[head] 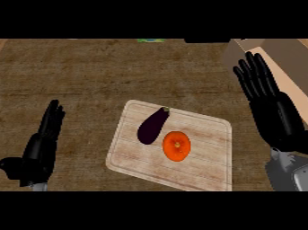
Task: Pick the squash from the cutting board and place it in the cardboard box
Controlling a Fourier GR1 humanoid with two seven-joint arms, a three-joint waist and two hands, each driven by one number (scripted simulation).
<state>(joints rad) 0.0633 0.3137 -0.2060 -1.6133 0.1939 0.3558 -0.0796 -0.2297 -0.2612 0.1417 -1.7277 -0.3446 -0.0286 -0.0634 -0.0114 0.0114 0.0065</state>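
Observation:
A round orange squash (177,146) lies on the pale wooden cutting board (203,170) at the middle of the counter. A dark purple eggplant (152,126) lies just left of it on the same board. The cardboard box (290,67) shows at the upper right, partly cut off by the view's edge. My right hand (269,105) is open, fingers straight, to the right of the board and in front of the box. At the lower left my left hand (42,146) rests open, fingers up, apart from the board.
The brown wooden counter (70,81) spreads around the board. A small green object (151,40) and a dark object (206,40) sit at the far edge.

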